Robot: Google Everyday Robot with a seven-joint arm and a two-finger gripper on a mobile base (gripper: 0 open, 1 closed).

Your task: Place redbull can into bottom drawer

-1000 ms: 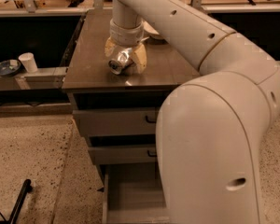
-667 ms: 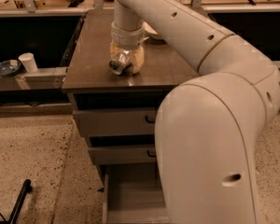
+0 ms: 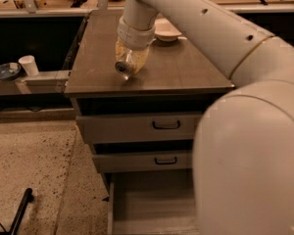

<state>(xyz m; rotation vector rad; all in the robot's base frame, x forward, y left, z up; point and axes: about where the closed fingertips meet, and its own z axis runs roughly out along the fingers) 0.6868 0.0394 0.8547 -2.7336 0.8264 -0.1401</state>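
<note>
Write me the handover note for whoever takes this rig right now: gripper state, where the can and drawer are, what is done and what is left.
Gripper: over the left part of the cabinet top, closed around the redbull can.
Can: held on its side, silver end facing the camera. I cannot tell whether it has cleared the surface.
Bottom drawer: pulled open below the two shut upper drawers, with a bare floor showing.
Done: drawer open, can grasped.
Left: carry the can forward off the top, lower it into the bottom drawer and release.
Also there: a white bowl behind the gripper.
</note>
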